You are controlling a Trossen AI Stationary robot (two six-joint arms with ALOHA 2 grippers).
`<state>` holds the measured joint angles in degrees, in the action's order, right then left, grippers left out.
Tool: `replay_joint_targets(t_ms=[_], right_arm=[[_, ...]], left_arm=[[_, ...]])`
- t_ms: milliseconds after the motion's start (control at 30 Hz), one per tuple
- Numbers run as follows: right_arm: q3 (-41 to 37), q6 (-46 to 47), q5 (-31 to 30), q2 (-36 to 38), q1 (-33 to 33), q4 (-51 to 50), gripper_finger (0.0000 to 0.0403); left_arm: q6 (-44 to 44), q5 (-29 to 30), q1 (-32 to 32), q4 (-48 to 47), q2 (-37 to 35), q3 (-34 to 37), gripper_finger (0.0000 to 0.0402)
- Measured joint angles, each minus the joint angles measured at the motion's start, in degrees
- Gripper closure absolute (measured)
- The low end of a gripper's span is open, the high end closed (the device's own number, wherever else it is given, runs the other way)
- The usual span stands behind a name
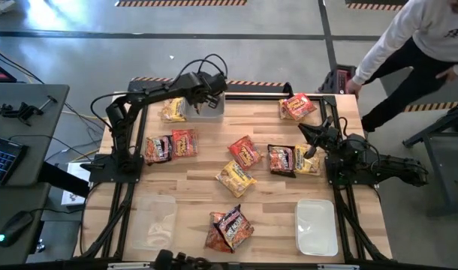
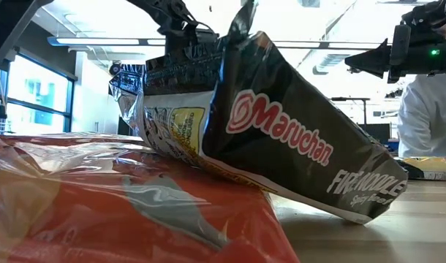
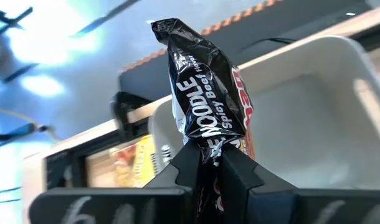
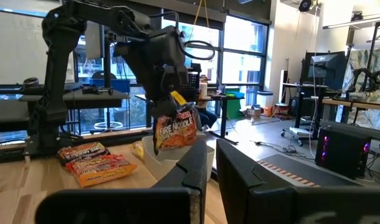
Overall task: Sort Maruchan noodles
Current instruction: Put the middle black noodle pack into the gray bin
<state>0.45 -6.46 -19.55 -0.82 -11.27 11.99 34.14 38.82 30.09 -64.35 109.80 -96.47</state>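
Note:
My left gripper is at the table's far left, shut on a dark Maruchan packet. It holds the packet over a clear bin that stands at the far edge. A yellow packet lies beside that bin. Several more red, yellow and dark packets lie flat across the table's middle, among them a red one and a yellow one. My right gripper waits at the table's right side, shut, with nothing in it. My left gripper pinches one crumpled end of the dark packet between its two fingers. The fingers slant down from above. The packet hangs below them, lifted clear above the bin.
Two more clear bins stand near the front edge, one left and one right. A dark packet leans on a red one at the front middle. A person stands beyond the far right corner.

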Motion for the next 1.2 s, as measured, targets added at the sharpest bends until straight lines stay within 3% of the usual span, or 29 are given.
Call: replay_joint_targets(t_ms=[167,533,833,1200], right_arm=[[0.0,0.0,0.3,0.0,0.0,0.1,0.0379],[0.0,0.0,0.7,0.0,0.0,1.0,0.0379],[0.0,0.0,0.7,0.0,0.0,1.0,0.0379],[0.0,0.0,0.7,0.0,0.0,1.0,0.0379]], left_arm=[[3.6,3.9,-0.1,-4.3,0.0,0.6,0.0378],[2.4,0.1,3.2,6.7,0.1,11.4,0.038],[2.2,0.5,4.0,8.5,0.0,13.3,0.0378],[1.2,-1.2,4.1,8.8,0.0,13.3,0.03]])
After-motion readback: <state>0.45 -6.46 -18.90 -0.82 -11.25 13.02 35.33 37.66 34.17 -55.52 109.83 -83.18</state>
